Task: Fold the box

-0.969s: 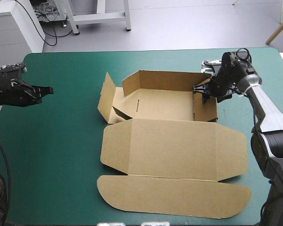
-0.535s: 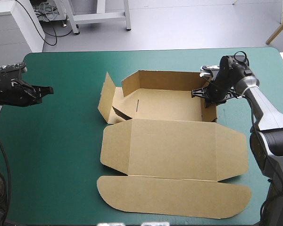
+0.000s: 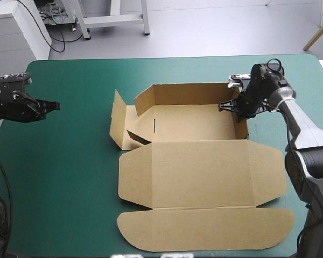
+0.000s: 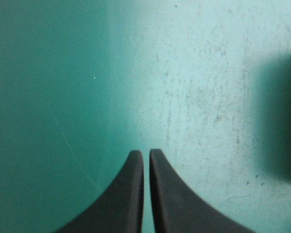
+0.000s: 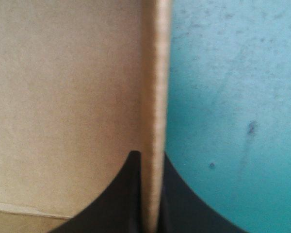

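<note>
right gripper (image 3: 236, 109) clamped on box (image 3: 199, 166) right wall; box shifted slightly since earlier; left gripper (image 3: 55, 105) fingers together, unmoved

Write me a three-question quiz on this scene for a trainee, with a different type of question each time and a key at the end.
1. True or false: the right claw is shut on the right side wall of the box.
2. Choose one. The left claw is: A) shut on the box; B) shut on nothing, over bare teal-green cover, apart from the box; C) open above the box's tray.
3. Fill in the blank: the lid lies ___ on the table, on the near side of the tray.

Key: 1 true; 2 B; 3 flat.
</note>
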